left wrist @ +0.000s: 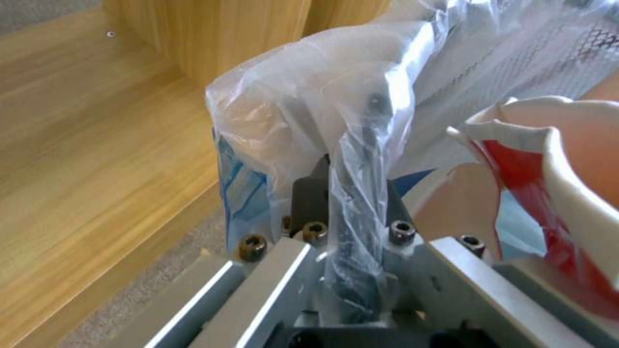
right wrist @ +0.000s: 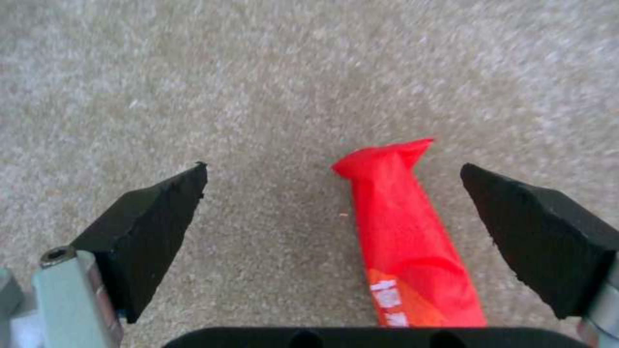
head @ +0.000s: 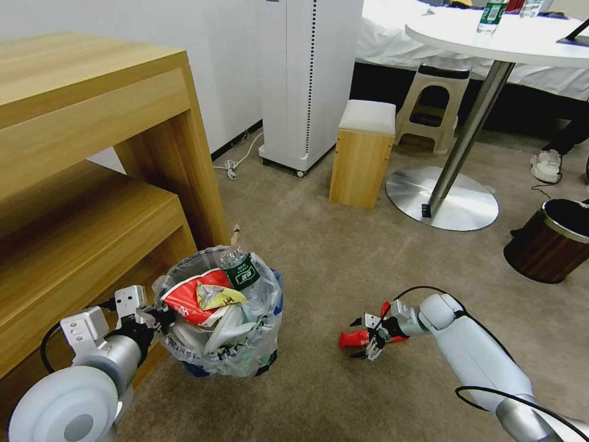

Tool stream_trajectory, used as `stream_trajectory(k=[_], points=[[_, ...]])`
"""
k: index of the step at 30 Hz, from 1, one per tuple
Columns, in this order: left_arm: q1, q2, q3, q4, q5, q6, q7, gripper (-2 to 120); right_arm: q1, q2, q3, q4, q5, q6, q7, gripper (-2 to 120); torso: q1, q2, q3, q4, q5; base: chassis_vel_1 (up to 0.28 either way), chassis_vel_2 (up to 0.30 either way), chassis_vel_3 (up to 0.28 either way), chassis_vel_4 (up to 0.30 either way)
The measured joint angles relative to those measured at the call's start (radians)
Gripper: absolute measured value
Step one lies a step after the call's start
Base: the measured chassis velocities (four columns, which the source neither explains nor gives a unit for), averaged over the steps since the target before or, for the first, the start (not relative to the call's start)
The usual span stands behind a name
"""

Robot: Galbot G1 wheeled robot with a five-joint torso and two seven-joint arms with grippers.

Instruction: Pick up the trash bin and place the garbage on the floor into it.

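The trash bin (head: 230, 359) is small, blue and lined with a clear bag. It stands on the beige floor (head: 343, 264) beside the wooden shelf, filled with red wrappers, a green-label bottle (head: 240, 270) and white pieces. My left gripper (head: 161, 317) is shut on the bin's rim (left wrist: 353, 203) through the liner. A red wrapper (head: 356, 338) lies on the carpet to the bin's right. My right gripper (head: 366, 339) hovers low over it, open, and the wrapper (right wrist: 406, 232) lies between the two black fingertips, nearer one (right wrist: 541, 241) of them.
A wooden shelf unit (head: 92, 184) stands close on the left. Farther off are a white appliance (head: 304, 80), a wooden stool (head: 362, 153), a round table's steel base (head: 445, 199) and a brown wood-grain bin (head: 552, 239) at the right. Open carpet lies between.
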Motion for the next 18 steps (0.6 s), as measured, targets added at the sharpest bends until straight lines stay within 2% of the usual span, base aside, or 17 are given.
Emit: stream_trajectory(k=[18], points=[[-0.005,0.008,0.002,0.004,-0.004,-0.003,0.009,1,0.025,0.04,0.047,-0.13,-0.076,0.026,0.029,100,0.0,0.0,0.0,0.0,0.0,0.0,0.0,0.0,0.0]])
